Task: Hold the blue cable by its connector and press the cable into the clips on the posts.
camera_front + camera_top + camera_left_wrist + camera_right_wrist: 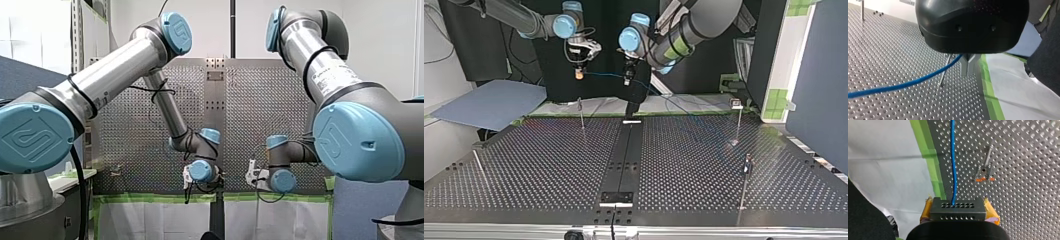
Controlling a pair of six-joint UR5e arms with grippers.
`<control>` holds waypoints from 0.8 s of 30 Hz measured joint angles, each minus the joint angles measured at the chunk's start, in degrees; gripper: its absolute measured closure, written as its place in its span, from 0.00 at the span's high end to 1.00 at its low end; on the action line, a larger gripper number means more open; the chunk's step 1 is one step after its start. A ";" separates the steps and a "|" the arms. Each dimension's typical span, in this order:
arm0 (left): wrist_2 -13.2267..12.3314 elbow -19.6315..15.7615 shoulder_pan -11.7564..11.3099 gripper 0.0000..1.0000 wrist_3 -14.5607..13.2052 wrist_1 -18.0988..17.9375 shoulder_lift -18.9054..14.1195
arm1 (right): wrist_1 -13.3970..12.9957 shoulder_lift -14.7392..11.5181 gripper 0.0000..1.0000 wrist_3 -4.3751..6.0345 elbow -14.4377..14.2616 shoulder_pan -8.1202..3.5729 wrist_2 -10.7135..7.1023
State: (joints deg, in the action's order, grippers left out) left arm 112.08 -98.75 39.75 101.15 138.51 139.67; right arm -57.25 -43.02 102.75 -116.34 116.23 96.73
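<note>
On the tabletop [549, 165] in the top view you have a far-left post [581, 114], a far-right post [738, 122], a near-right post [745, 182] and a near-left post [480, 169]. Above the far edge, the right hand [579, 74] hangs left of the left hand [628, 79], with the cable [605, 76] strung between them. The connector [958, 208] sits in the right hand; the cable passes between the left hand's fingers [965, 67].

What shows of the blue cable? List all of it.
The blue cable is thin, round and matte, braided-looking. One end enters a grey perforated block clamped between the yellow pads of my right pincer. It runs straight through the air to my left pincer, whose metal fingers close on it, then trails slack down towards the perforated table, where it grows too faint to trace.
</note>
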 joint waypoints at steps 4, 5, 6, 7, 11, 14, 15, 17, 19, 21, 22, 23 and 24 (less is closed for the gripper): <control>-0.71 1.29 0.70 0.00 0.69 0.04 0.28 | -2.06 0.00 0.00 0.96 -0.14 -1.09 -1.42; -0.81 1.75 0.89 0.00 0.83 0.23 0.59 | -2.49 0.00 0.00 1.12 -0.14 -1.32 -1.75; -0.87 2.12 1.05 0.00 0.90 0.48 0.91 | -2.94 0.00 0.00 1.28 -0.13 -1.54 -2.01; -0.93 2.52 1.22 0.00 0.94 0.79 1.29 | -3.55 0.01 0.00 1.47 -0.12 -1.81 -2.30; -1.02 4.52 2.35 0.00 1.23 2.05 3.22 | -5.37 0.02 0.00 1.68 -0.08 -2.66 -3.05; -0.18 5.97 3.61 0.00 2.09 2.06 4.66 | -6.56 0.05 0.00 1.57 0.10 -3.33 -3.33; 0.16 6.43 4.01 0.00 2.32 2.05 5.13 | -6.80 0.06 0.00 1.50 0.16 -3.51 -3.41; 0.89 7.45 4.72 0.00 2.69 2.06 6.12 | -7.13 0.07 0.00 1.35 0.27 -3.99 -3.54; 1.62 8.30 5.10 0.00 2.84 2.06 6.97 | -7.27 0.09 0.00 1.22 0.32 -4.56 -3.64; 2.68 9.43 5.33 0.00 2.79 1.94 7.69 | -7.32 0.13 0.00 1.20 0.34 -5.11 -3.72; 3.15 9.91 5.40 0.00 2.70 1.78 7.88 | -7.35 0.14 0.00 1.22 0.34 -5.51 -3.73; 3.75 10.53 5.49 0.00 2.50 1.47 8.06 | -7.38 0.14 0.00 1.26 0.34 -5.82 -3.77; 4.20 10.97 5.60 0.00 2.25 1.18 8.14 | -7.41 0.15 0.00 1.30 0.34 -6.14 -3.85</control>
State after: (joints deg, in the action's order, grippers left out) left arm 116.28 -87.78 45.35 103.41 139.69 147.80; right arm -64.66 -42.87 104.06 -116.00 110.09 92.88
